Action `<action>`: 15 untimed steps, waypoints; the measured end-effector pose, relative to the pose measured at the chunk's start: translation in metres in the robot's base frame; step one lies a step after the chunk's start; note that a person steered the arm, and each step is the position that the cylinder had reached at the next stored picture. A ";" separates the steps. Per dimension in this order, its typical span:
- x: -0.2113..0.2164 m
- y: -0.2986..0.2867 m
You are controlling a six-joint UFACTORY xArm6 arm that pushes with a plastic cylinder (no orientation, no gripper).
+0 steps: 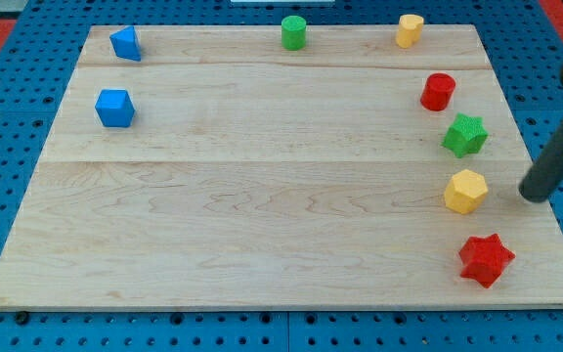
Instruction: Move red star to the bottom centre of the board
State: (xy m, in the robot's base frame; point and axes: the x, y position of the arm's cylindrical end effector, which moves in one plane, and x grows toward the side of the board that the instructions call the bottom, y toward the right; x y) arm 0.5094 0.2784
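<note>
Eight blocks on board. Red star sits bottom right corner, below yellow hexagon. My tip rests right of hexagon, above-right of star, apart from both. No claw fitted; rod only. We advise: bring tip to star's right side, push leftward along bottom edge, steady, centred contact.
</note>
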 end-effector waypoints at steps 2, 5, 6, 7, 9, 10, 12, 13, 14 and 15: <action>0.015 0.006; 0.014 0.006; 0.014 0.006; 0.013 0.006; 0.027 0.006; 0.040 0.006; 0.063 -0.029; 0.070 -0.095; 0.071 -0.091; 0.079 -0.056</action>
State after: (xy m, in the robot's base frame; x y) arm 0.5884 0.2222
